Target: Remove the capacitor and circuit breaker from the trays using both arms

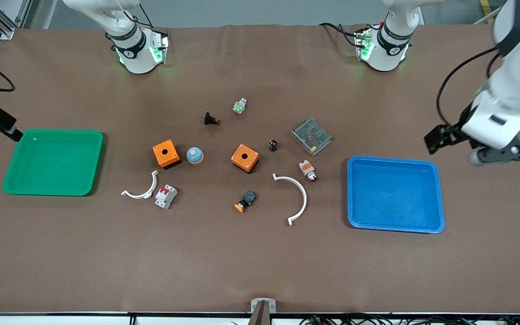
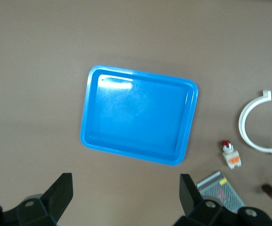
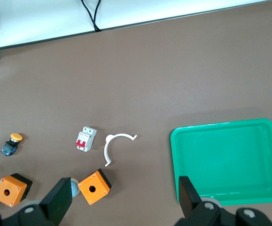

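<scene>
The capacitor (image 1: 273, 145) is a tiny dark cylinder standing between an orange box (image 1: 245, 158) and a grey power supply (image 1: 311, 136). It also shows at the edge of the left wrist view (image 2: 271, 191). The breaker (image 1: 166, 197) is a white block with red levers, nearer the front camera than the second orange box (image 1: 166, 154); it also shows in the right wrist view (image 3: 85, 139). My left gripper (image 2: 126, 197) is open and empty, high over the table beside the blue tray (image 2: 138, 115). My right gripper (image 3: 126, 200) is open and empty, high over the table between the orange box (image 3: 94, 187) and the green tray (image 3: 228, 162).
The green tray (image 1: 54, 161) lies toward the right arm's end, the blue tray (image 1: 395, 194) toward the left arm's end. Two white arcs (image 1: 294, 198) (image 1: 142, 187), a white-and-orange lamp (image 1: 307, 169), an orange-capped button (image 1: 245, 201), a blue dome (image 1: 194, 155) and small parts lie between.
</scene>
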